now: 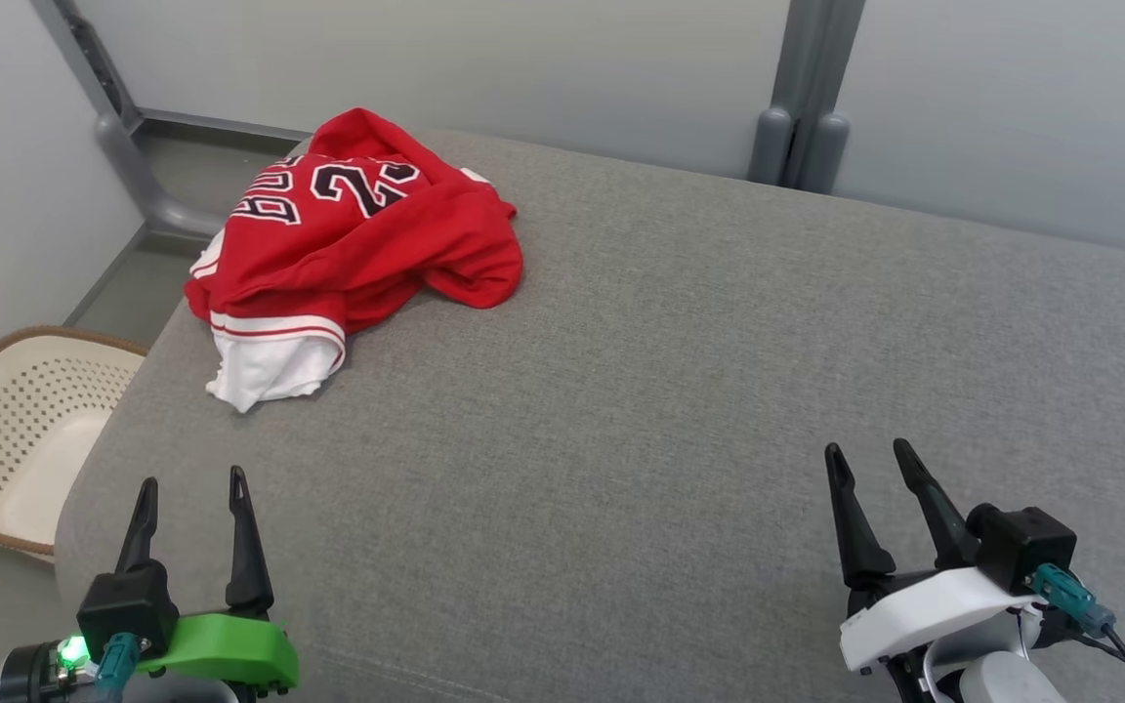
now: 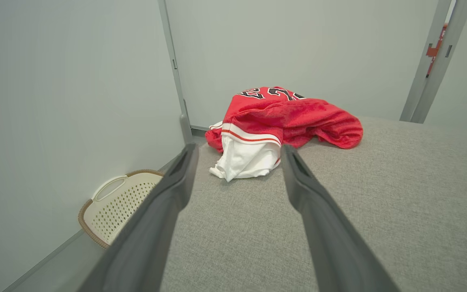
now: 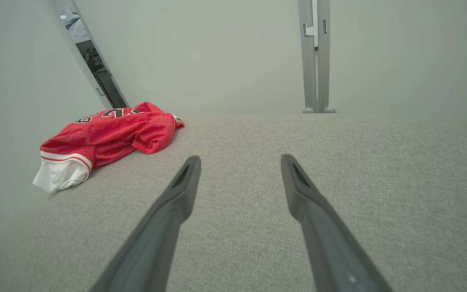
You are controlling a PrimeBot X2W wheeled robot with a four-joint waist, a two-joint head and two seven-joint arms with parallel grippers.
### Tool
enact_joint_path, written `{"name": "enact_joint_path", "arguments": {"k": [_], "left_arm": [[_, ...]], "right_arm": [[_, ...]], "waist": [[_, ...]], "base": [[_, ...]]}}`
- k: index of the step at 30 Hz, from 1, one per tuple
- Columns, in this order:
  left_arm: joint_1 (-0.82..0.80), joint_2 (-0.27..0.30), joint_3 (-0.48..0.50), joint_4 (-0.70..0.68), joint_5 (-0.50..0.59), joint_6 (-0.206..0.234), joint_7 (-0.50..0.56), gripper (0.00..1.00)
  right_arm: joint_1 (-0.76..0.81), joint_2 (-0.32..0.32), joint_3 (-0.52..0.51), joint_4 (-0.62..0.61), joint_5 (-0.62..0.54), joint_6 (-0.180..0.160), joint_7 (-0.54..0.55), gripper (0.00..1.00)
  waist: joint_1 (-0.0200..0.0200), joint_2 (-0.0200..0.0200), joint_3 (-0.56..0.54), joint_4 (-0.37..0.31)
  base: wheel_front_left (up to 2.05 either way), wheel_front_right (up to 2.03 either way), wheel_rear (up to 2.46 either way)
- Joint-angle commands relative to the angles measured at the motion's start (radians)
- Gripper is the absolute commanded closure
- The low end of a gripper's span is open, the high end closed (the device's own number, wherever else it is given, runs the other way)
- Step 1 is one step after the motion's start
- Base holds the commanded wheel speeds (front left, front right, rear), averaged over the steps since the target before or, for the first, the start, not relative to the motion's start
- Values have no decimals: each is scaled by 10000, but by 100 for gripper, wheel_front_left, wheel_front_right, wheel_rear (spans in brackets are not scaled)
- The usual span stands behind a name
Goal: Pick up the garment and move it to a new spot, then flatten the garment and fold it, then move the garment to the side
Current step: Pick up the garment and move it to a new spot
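The garment [image 1: 348, 234] is a red jersey with black numbers and white trim, crumpled in a heap at the far left corner of the grey padded surface [image 1: 670, 391]. A white part of it hangs toward me. In the left wrist view the garment [image 2: 282, 121] lies straight ahead, beyond the fingertips. In the right wrist view the garment [image 3: 108, 138] lies off to the left. My left gripper [image 1: 191, 483] is open at the near left, well short of the heap. My right gripper [image 1: 870, 454] is open at the near right, with nothing between its fingers.
A cream perforated laundry basket [image 1: 6, 439] stands on the floor left of the surface, below its edge. Grey wall panels and a post [image 1: 807, 107] close the far side. The surface's left edge runs close by the garment.
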Motion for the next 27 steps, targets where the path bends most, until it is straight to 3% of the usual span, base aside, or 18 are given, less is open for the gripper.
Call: {"name": "enact_joint_path", "arguments": {"k": [1,15,27], "left_arm": [[140,8,-19,-36,-62,88,-7,0],[214,120,93,119,-190,18,-7,0],[405,119,166,-32,-173,199,-7,0]], "right_arm": [[-36,-50,14,33,68,4,-32,0],[-57,-68,194,194,139,4,-32,0],[-70,-28,393,305,196,3,-32,0]], "waist": [[0,0,98,453],[0,0,74,1707],[0,0,67,1768]], "base": [[0,0,0],[0,0,0],[0,0,0]]}}
